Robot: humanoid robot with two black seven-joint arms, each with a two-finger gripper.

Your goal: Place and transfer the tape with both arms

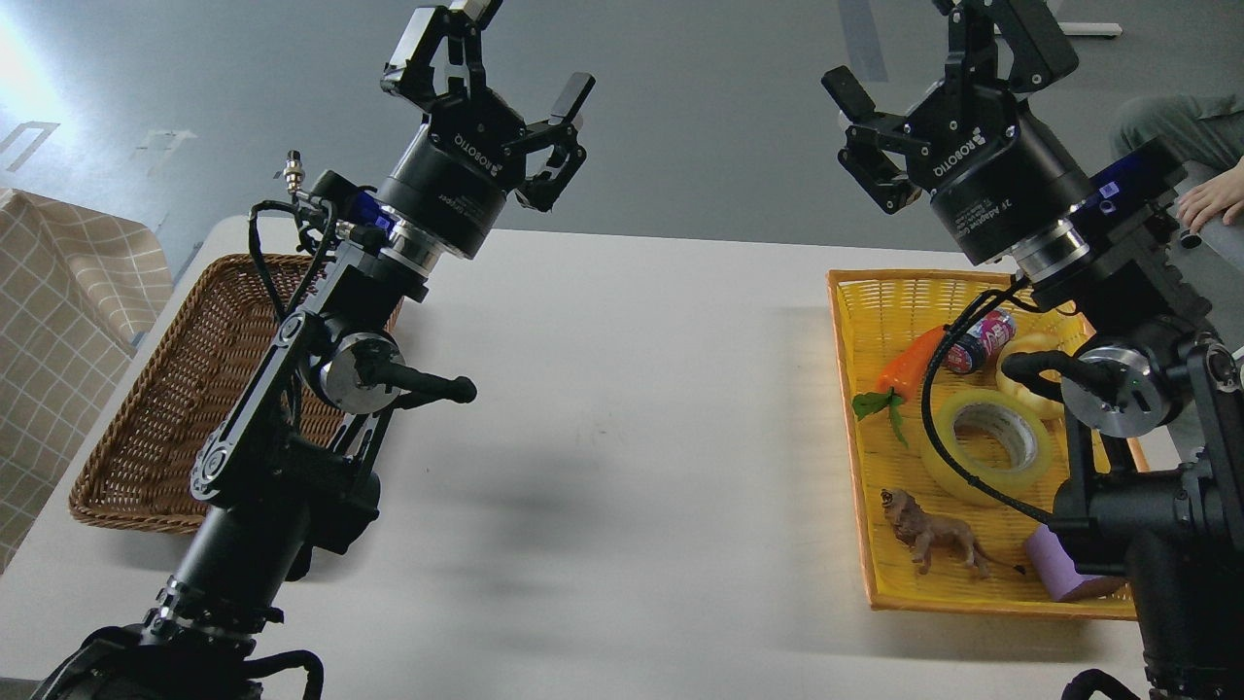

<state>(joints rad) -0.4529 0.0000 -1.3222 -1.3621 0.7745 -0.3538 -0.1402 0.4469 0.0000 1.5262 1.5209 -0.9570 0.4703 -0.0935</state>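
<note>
The tape (991, 442), a translucent yellow roll with a grey-white core, lies flat in the yellow tray (865, 292) on the right side of the table. A black cable of my right arm crosses in front of it. My left gripper (491, 83) is raised high above the table's far left, open, with nothing between its fingers. My right gripper (933, 44) is raised above the tray's far edge, also open and holding nothing; one of its fingers is cut off by the top edge of the view.
The tray also holds a toy carrot (909, 367), a small can (977, 342), a pale croissant toy (1030, 374), a toy lion (931, 535) and a purple block (1064, 569). A brown wicker basket (165, 418) sits at the left. A person's hand (1210, 199) rests at the far right.
</note>
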